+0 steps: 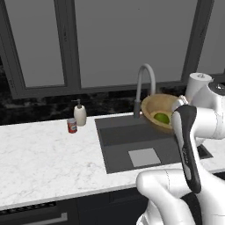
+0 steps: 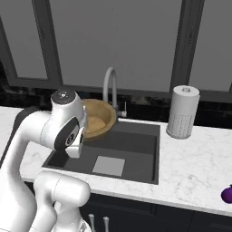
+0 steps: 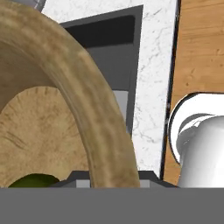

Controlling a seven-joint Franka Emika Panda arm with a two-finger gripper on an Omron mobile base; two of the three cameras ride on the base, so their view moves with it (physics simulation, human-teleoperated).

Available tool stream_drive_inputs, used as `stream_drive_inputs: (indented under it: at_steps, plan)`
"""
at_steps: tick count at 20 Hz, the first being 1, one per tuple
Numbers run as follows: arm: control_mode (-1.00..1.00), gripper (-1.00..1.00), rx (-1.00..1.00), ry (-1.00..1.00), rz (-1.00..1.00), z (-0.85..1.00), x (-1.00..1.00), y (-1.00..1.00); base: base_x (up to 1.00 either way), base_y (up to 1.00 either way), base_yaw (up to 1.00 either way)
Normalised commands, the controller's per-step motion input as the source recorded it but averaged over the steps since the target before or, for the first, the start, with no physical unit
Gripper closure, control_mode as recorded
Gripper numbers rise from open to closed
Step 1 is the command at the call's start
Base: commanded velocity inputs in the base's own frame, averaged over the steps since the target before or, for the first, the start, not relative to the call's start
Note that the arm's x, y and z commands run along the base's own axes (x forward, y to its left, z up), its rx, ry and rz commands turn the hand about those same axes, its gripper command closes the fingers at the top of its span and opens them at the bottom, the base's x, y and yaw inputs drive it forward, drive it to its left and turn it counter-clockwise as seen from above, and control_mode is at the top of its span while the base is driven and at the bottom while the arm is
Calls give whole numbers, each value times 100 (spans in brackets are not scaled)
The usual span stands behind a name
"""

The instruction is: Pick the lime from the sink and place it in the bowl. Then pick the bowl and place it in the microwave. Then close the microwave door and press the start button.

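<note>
The tan wooden bowl [image 1: 154, 105] hangs tilted above the right back part of the dark sink [image 1: 127, 137], its open side turned upward. The yellow-green lime [image 1: 161, 117] lies inside it, low against the wall. In the hand view the bowl's thick rim [image 3: 94, 109] runs straight down between the fingers, and my gripper [image 3: 113, 179] is shut on that rim; the lime [image 3: 33, 180] peeks out at the bottom left. From the right, the bowl [image 2: 99, 118] sits half behind my arm, over the sink [image 2: 136, 147]. The microwave and its door are out of view.
A curved grey faucet [image 1: 147, 74] rises just behind the bowl. A soap dispenser [image 1: 80, 113] and a red can [image 1: 72, 125] stand left of the sink. A paper towel roll [image 2: 183, 112] stands to the right, and a purple object [image 2: 227, 194] lies at the counter's right edge.
</note>
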Motion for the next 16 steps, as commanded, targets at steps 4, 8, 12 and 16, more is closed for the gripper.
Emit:
stream_drive_inputs:
  at_steps: [4, 8, 12, 16]
  plan:
    - [-100, 100, 1, 26, 0, 43, -16, -1, 0, 0, 0]
    - [-100, 100, 0, -12, -1, 25, -44, 0, 0, 0, 0]
    - [-100, 100, 1, -31, 0, 1, -59, 1, 0, 0, 0]
    - [-100, 100, 0, 0, 0, 33, -35, 21, 0, 0, 0]
